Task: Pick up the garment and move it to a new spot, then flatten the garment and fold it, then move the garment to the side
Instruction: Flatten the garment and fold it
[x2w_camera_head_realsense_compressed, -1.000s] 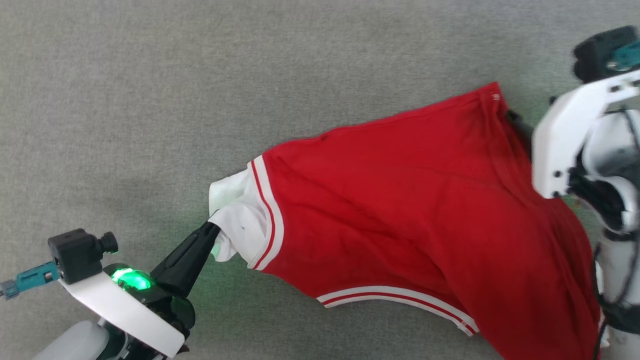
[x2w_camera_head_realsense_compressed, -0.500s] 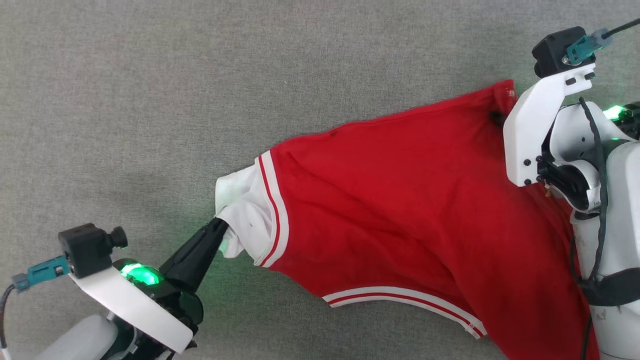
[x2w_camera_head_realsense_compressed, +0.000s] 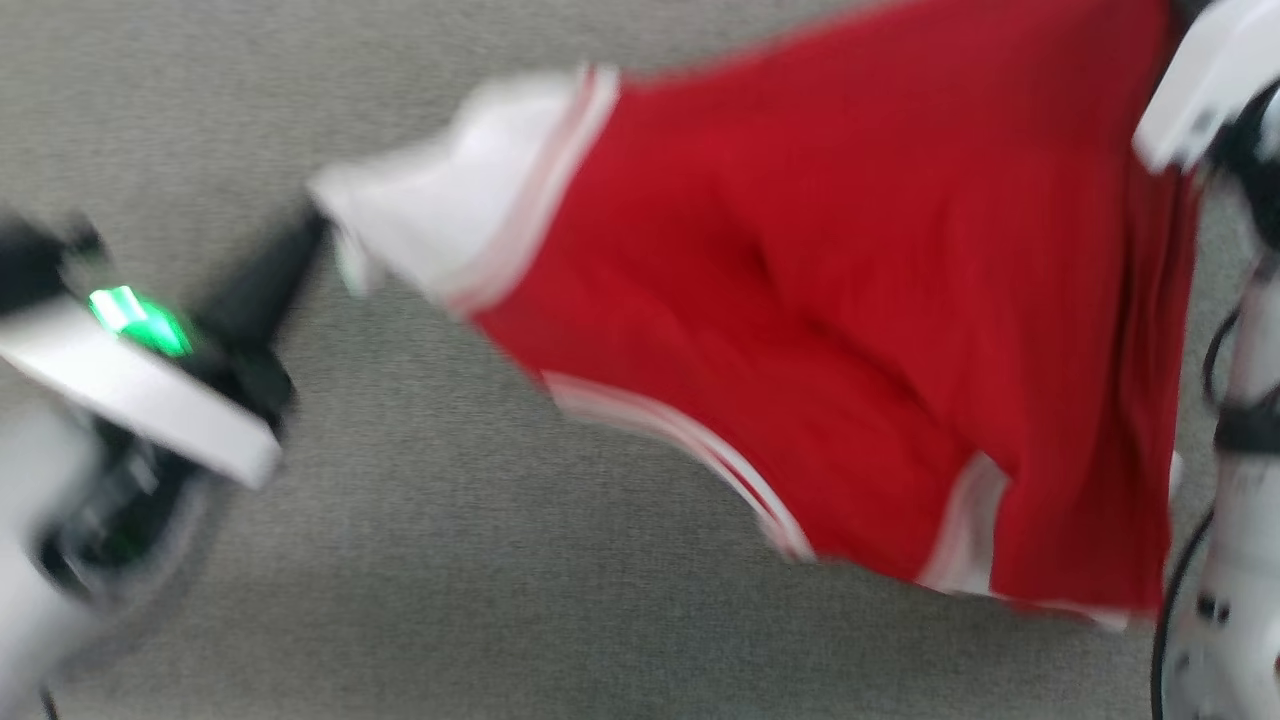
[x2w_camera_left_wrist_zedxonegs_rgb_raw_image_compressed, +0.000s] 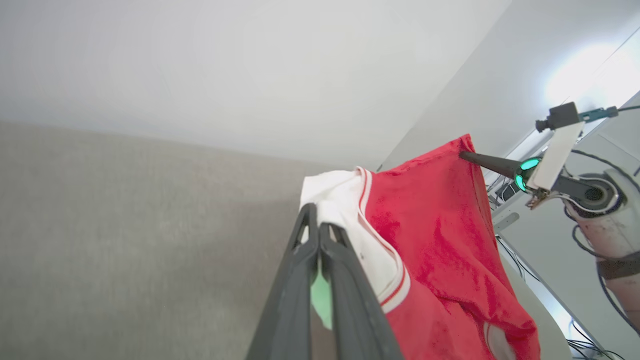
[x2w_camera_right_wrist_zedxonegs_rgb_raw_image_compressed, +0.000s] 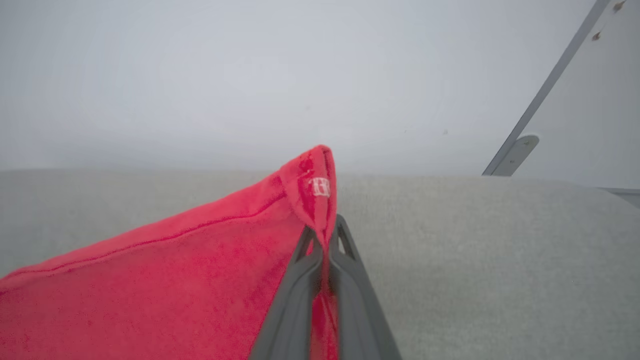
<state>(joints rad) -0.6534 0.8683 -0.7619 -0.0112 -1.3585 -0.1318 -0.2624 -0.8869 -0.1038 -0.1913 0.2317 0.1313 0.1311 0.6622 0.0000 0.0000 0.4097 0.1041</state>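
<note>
Table (x2w_camera_head_realsense_compressed: 480, 600): grey felt-like cover, fine weave, plain; head view motion-blurred. Table's pale rounded edge (x2w_camera_left_wrist_zedxonegs_rgb_raw_image_compressed: 525, 295) at lower right of left wrist view. Pale matte wall (x2w_camera_right_wrist_zedxonegs_rgb_raw_image_compressed: 200, 75) beyond table's far edge, few small specks. Thin grey strip (x2w_camera_right_wrist_zedxonegs_rgb_raw_image_compressed: 550, 85) slants up wall above table, lower end in rounded metal plate (x2w_camera_right_wrist_zedxonegs_rgb_raw_image_compressed: 517, 147) just above table's far edge. Dark cables (x2w_camera_left_wrist_zedxonegs_rgb_raw_image_compressed: 504, 191) bunched just past table's edge. Bright glare patch (x2w_camera_left_wrist_zedxonegs_rgb_raw_image_compressed: 582, 75) high above table.

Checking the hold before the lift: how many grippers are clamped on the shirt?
2. The left gripper pinches the white sleeve of the garment; the right gripper pinches its red corner, by a small white tag.
</note>
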